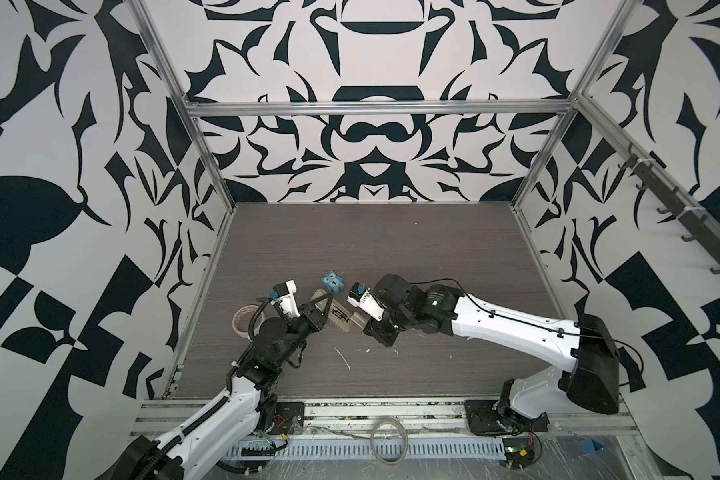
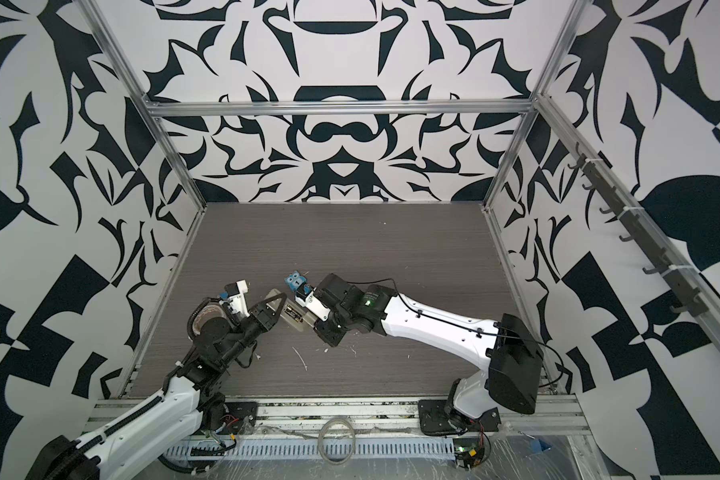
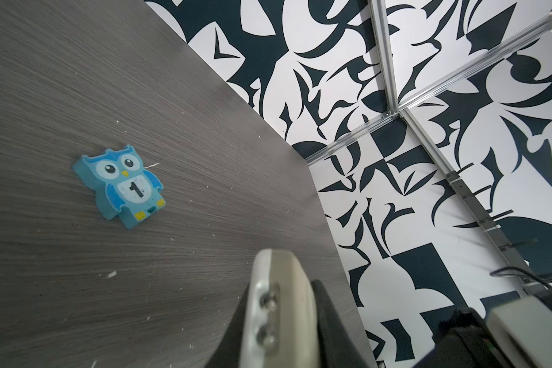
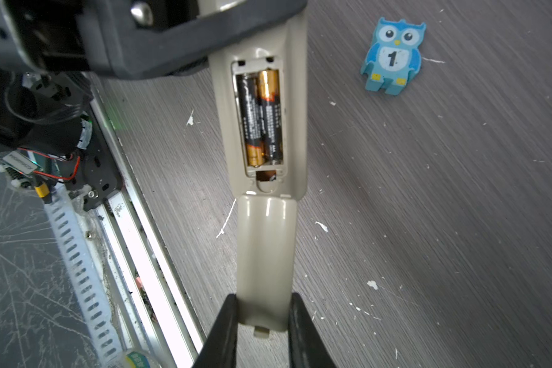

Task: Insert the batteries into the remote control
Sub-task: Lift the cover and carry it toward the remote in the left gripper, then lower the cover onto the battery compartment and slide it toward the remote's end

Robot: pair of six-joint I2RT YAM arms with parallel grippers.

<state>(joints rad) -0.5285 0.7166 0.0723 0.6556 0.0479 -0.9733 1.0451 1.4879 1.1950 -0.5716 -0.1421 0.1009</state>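
The pale remote control (image 4: 295,105) is held back-up well above the table, with its battery bay open. Two dark batteries (image 4: 262,118) with gold ends sit side by side in the bay. My left gripper (image 3: 281,306) is shut on the remote's far end; in both top views it (image 1: 324,306) grips that end from the left. My right gripper (image 4: 263,313) is shut on the pale cover plate (image 4: 265,255). The plate lies in line with the remote and its front edge meets the bay's end. In a top view the right gripper (image 2: 312,320) stands just right of the remote (image 2: 292,314).
A blue owl figure marked "1" (image 4: 392,57) lies on the grey table (image 1: 391,249) just behind the grippers (image 1: 333,284). A tape roll (image 1: 245,318) sits at the table's left edge by the left arm. Metal frame rails (image 1: 350,415) run along the front.
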